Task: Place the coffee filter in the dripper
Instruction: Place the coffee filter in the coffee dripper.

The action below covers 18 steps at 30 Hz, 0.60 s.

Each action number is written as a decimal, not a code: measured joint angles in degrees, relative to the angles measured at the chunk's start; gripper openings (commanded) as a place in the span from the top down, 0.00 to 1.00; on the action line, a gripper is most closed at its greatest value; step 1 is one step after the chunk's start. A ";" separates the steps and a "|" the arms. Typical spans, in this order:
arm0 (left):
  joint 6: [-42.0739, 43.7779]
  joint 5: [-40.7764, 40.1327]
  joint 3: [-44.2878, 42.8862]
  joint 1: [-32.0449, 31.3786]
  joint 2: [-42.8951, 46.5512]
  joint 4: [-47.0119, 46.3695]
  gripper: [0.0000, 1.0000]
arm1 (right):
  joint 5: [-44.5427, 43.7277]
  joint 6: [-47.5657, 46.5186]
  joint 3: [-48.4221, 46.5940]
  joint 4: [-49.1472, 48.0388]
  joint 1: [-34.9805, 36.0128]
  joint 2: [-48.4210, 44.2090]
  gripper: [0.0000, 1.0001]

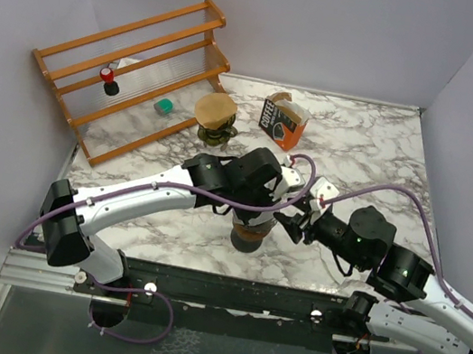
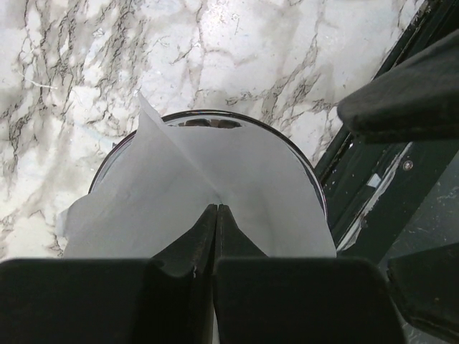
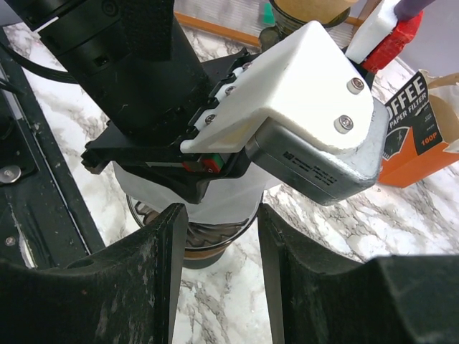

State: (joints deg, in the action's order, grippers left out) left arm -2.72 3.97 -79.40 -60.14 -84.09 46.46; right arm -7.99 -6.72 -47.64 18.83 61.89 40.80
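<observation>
The left gripper [image 2: 217, 209] is pinched shut on the white paper coffee filter [image 2: 251, 186], which is held at the mouth of the dark-rimmed dripper [image 2: 208, 115]. The right gripper [image 3: 221, 211] is spread apart just beside that dripper, with nothing held. Farther back, a brown filter [image 1: 215, 108] is seated in a second dripper [image 1: 217, 134]. "COFFEE PAPER FILTER" is printed on an orange box [image 1: 283, 123]. A wooden rack [image 1: 128, 66] is set on the white marble table [image 1: 369, 155], enclosed by grey walls [image 1: 29, 3].

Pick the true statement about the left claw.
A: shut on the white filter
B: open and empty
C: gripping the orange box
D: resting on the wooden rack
A: the left wrist view shows the left claw pinched shut on a fold of the filter.
</observation>
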 measured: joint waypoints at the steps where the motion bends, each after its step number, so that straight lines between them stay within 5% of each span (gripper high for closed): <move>1: 0.04 -0.02 0.00 0.00 0.09 0.04 1.00 | -0.07 0.13 0.00 -0.04 0.00 -0.02 0.50; 18: 1.75 -8.94 -0.94 0.00 6.14 -0.92 1.00 | -4.94 5.86 -0.11 -3.41 0.00 -6.58 0.53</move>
State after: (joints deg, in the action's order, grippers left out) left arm -0.97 -4.97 -80.34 -60.14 -77.95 45.54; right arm -12.93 -0.86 -47.75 15.42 61.89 34.22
